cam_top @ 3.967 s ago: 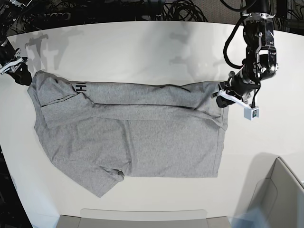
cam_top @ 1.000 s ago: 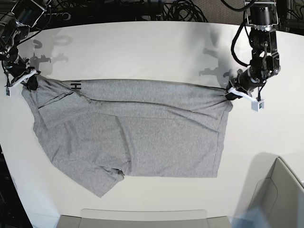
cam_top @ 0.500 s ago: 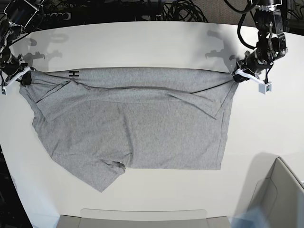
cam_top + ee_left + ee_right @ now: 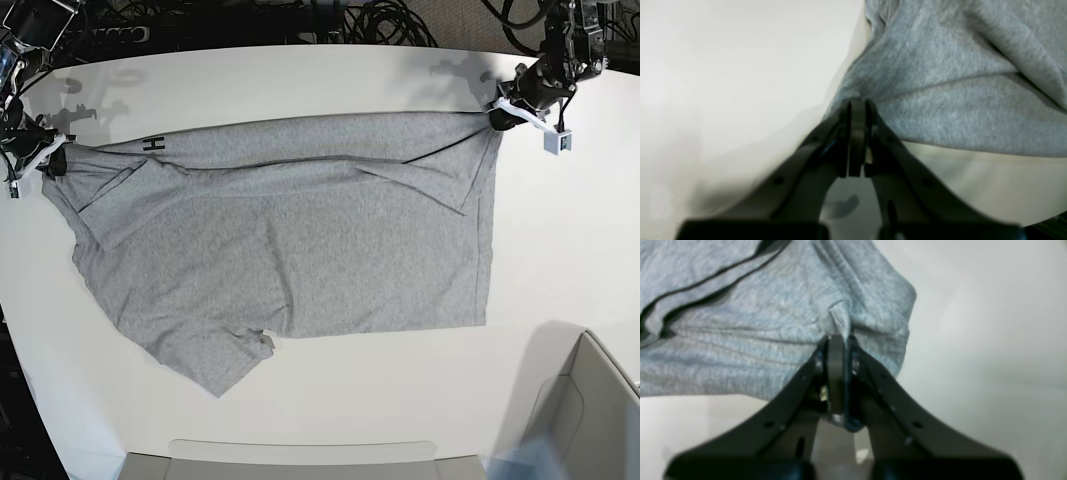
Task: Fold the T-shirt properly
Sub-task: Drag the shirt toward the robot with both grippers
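Observation:
The heather-grey T-shirt (image 4: 280, 240) lies spread across the white table (image 4: 300, 80), stretched along its far edge, with black lettering showing near the far left. My left gripper (image 4: 497, 113) at the far right is shut on the T-shirt's far right corner; in the left wrist view the left gripper (image 4: 856, 103) pinches grey cloth (image 4: 957, 110). My right gripper (image 4: 50, 160) at the far left is shut on the T-shirt's far left corner. In the right wrist view the right gripper (image 4: 836, 340) clamps a fold of the T-shirt (image 4: 756, 340). One sleeve hangs toward the near left.
A grey bin (image 4: 590, 420) stands at the near right corner and a flat grey tray edge (image 4: 300, 455) runs along the near side. Black cables (image 4: 380, 20) lie behind the table's far edge.
Both grippers have carried the T-shirt's far edge farther back across the table. The folded-over strip still lies along the far edge and the cloth covers about as much of the table as before.

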